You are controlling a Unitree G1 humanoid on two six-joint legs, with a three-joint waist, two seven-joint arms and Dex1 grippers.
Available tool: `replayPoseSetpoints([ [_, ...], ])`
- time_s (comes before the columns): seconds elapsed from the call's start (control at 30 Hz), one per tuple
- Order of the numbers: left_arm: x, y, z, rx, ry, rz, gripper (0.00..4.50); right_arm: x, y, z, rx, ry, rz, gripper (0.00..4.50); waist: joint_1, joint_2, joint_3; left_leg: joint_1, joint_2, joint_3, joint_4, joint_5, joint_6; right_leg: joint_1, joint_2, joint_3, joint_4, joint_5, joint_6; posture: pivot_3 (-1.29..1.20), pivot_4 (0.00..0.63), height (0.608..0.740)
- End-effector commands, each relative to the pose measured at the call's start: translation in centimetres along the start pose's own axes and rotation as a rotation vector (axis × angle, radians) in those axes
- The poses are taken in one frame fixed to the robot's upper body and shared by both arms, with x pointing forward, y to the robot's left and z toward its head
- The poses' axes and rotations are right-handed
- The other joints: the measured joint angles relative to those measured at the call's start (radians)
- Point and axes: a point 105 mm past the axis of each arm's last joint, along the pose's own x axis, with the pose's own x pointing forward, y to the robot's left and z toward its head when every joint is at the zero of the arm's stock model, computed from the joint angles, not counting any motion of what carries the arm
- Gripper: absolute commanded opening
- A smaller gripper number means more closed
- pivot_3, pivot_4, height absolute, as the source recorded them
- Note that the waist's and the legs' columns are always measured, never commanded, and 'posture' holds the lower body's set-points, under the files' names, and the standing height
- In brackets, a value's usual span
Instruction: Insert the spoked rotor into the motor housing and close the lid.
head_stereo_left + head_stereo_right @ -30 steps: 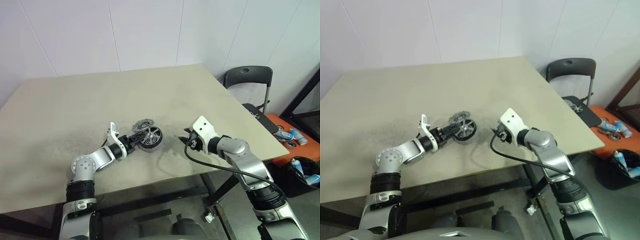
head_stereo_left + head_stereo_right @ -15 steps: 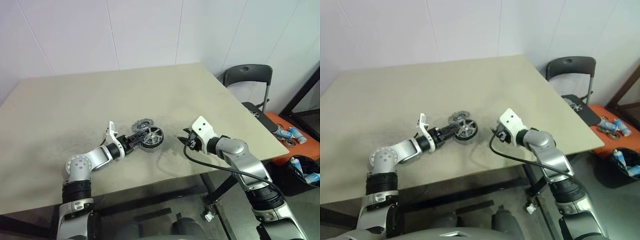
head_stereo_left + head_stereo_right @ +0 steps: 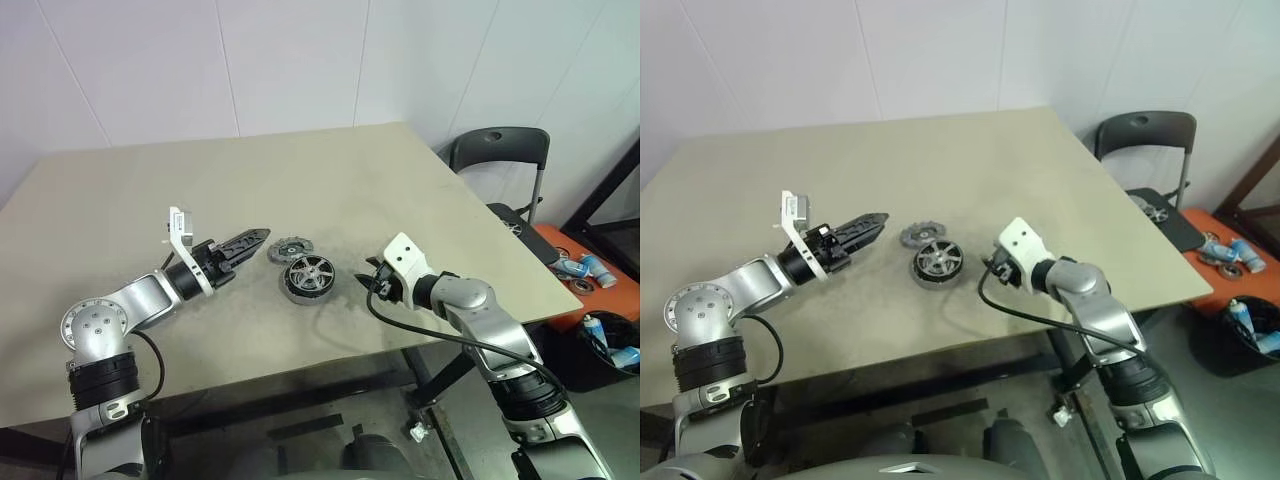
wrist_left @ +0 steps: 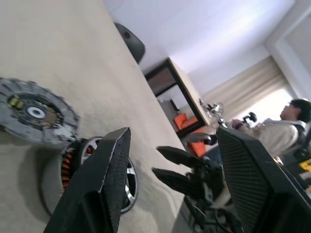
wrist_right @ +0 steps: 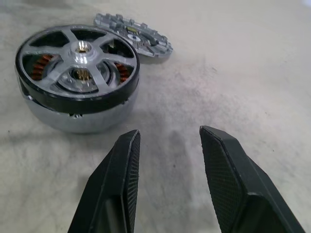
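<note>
The left hand (image 3: pixel 262 236) had let go of the spoked rotor (image 3: pixel 306 270) and lifted clear, fingers apart and empty. The rotor now sat in the motor housing (image 5: pixel 73 119) on the bench (image 3: pixel 120 200). The lid (image 3: pixel 289 248) lay touching it, not yet fitted. The right hand (image 3: pixel 365 282) waited nearby, fingers apart.

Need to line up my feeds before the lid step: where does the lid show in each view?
Left eye view: lid flat on the table, just behind the spoked rotor.
Right eye view: lid, same spot behind the rotor.
Left wrist view: lid, overlapping the rotor's edge.
Right wrist view: lid, beyond the rotor.
Shared landmark: the spoked rotor.
</note>
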Motion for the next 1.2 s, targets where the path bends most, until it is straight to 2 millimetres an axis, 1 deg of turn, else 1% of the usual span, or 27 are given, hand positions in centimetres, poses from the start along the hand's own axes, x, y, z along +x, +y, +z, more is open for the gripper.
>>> replayPoseSetpoints([
  [0.03,0.2,-1.7,0.8,0.035,-0.028,-0.061,3.0,-0.6,-1.0,3.7,0.062,-0.132,0.008,2.03,0.0,0.0,0.0,0.0,0.0,0.0,0.0,0.0,0.0,0.0,0.0,0.0,0.0,0.0,0.001,0.0,0.0,0.74],
  [0.07,0.1,-1.9,0.9,0.038,-0.028,-0.072,3.0,-0.9,-0.7,4.6,0.081,-0.161,0.042,2.03,0.0,0.0,0.0,0.0,0.0,0.0,0.0,0.0,0.0,0.0,0.0,0.0,0.0,0.0,0.001,0.0,0.0,0.74],
  [0.1,-0.1,-2.1,0.9,0.039,-0.028,-0.083,3.04,-1.2,-0.2,5.7,0.1,-0.196,0.1,1.66,0.0,0.0,0.0,0.0,0.0,0.0,0.0,0.0,0.0,0.0,0.0,0.0,0.0,0.001,0.001,0.0,0.0,0.74],
  [0.13,-0.2,-2.2,1.0,0.041,-0.026,-0.09,3.04,-1.7,0.4,6.7,0.105,-0.225,0.161,1.49,0.0,0.0,0.0,0.0,0.0,0.0,0.0,0.0,0.0,0.0,0.0,0.0,0.0,0.001,0.001,0.0,0.0,0.74],
  [0.17,-0.4,-2.1,1.0,0.046,-0.021,-0.089,3.04,-2.1,1.0,7.5,0.099,-0.24,0.223,1.16,0.0,0.0,0.0,0.0,0.0,0.0,0.0,0.0,0.0,0.0,0.0,0.0,0.0,0.001,0.001,0.0,0.0,0.74],
  [0.23,-0.7,-1.7,1.0,0.051,-0.012,-0.074,3.04,-2.2,1.9,8.1,0.074,-0.215,0.314,0.54,-0.003,0.0,0.0,0.0,0.0,0.0,0.0,0.0,0.0,0.0,0.001,0.0,0.0,0.001,0.001,0.0,0.0,0.74],
  [0.27,-0.8,-1.5,1.0,0.057,-0.003,-0.063,3.04,-2.0,2.2,7.8,0.033,-0.172,0.343,0.17,-0.003,0.0,0.0,0.0,0.0,0.0,0.0,0.0,0.0,0.0,0.001,0.0,0.0,0.001,0.001,0.0,0.0,0.74],
  [0.3,-0.8,-1.3,0.9,0.061,0.003,-0.054,3.04,-1.8,2.4,7.5,-0.002,-0.137,0.361,0.04,-0.003,0.0,0.0,0.0,0.0,0.0,-0.001,0.0,0.0,0.0,0.001,0.0,0.0,0.001,0.001,0.0,0.0,0.74],
  [0.43,-0.5,-0.9,0.7,0.064,0.014,-0.036,3.04,0.0,2.7,6.6,-0.226,-0.016,0.423,0.04,-0.003,0.0,0.0,0.001,0.0,0.0,0.0,0.0,0.0,0.0,0.0,0.0,0.0,-0.001,-0.002,0.0,0.0,0.74],
  [0.5,-0.4,-0.6,0.3,0.068,0.025,-0.024,3.04,1.0,2.8,6.0,-0.426,0.045,0.466,0.04,-0.004,0.0,0.0,0.0,0.0,0.001,0.0,0.0,0.0,0.0,0.0,0.0,0.0,-0.001,-0.002,0.0,0.0,0.74],
  [0.57,-0.3,-0.3,-0.2,0.074,0.035,-0.005,3.04,2.0,2.9,5.5,-0.583,0.087,0.512,0.04,-0.004,0.0,0.0,0.0,-0.001,0.001,0.0,0.0,0.0,0.0,0.0,0.0,0.0,-0.001,-0.002,0.0,0.0,0.74],
  [0.63,-0.3,-0.2,-0.4,0.074,0.034,-0.003,3.04,2.8,2.9,5.6,-0.659,0.091,0.548,0.04,-0.004,0.0,0.0,0.0,-0.001,0.001,0.0,0.0,0.0,0.0,0.0,0.0,0.0,0.0,0.001,0.0,0.0,0.74],
  [0.7,-0.4,-0.3,-0.5,0.074,0.024,-0.003,3.04,3.1,2.8,6.4,-0.708,0.076,0.592,0.04,-0.004,0.0,0.001,0.0,0.0,0.001,0.0,0.0,0.0,-0.001,0.0,0.0,0.0,0.001,0.001,0.0,0.0,0.74],
  [0.8,-1.0,-0.1,-0.6,0.071,0.001,0.014,3.04,3.2,1.7,7.6,-0.798,0.071,0.621,0.61,-0.004,0.0,0.001,0.0,0.0,0.0,0.0,0.0,0.0,-0.001,0.0,0.0,0.0,0.001,0.001,0.0,0.0,0.74],
  [0.9,-1.6,0.2,-0.9,0.066,-0.019,0.033,3.04,3.3,0.6,8.0,-0.845,0.101,0.636,1.59,-0.003,0.0,0.001,0.0,0.0,0.0,0.0,0.0,0.0,-0.001,-0.001,0.0,0.0,0.001,0.001,0.0,0.0,0.74],
  [1.0,-2.1,0.2,-1.1,0.065,-0.037,0.043,3.04,3.4,0.1,8.1,-0.88,0.132,0.661,2.57,-0.004,0.0,0.001,0.0,0.0,0.0,0.0,0.0,0.0,-0.001,-0.003,0.0,0.0,0.001,0.001,0.0,0.0,0.74],
  [1.13,-2.6,0.3,-1.4,0.062,-0.06,0.062,3.04,3.6,0.1,8.6,-0.932,0.146,0.713,2.57,-0.004,0.001,0.001,0.0,0.0,0.0,-0.001,0.0,-0.001,-0.001,-0.004,0.001,0.001,0.001,-0.001,0.0,0.0,0.74],
  [1.2,-2.7,0.3,-1.5,0.062,-0.067,0.065,3.04,3.7,0.3,8.5,-0.955,0.153,0.737,2.57,-0.005,0.001,0.001,0.0,0.0,0.0,-0.001,0.0,-0.001,-0.002,-0.005,0.001,0.001,0.0,-0.003,0.0,0.0,0.74],
])
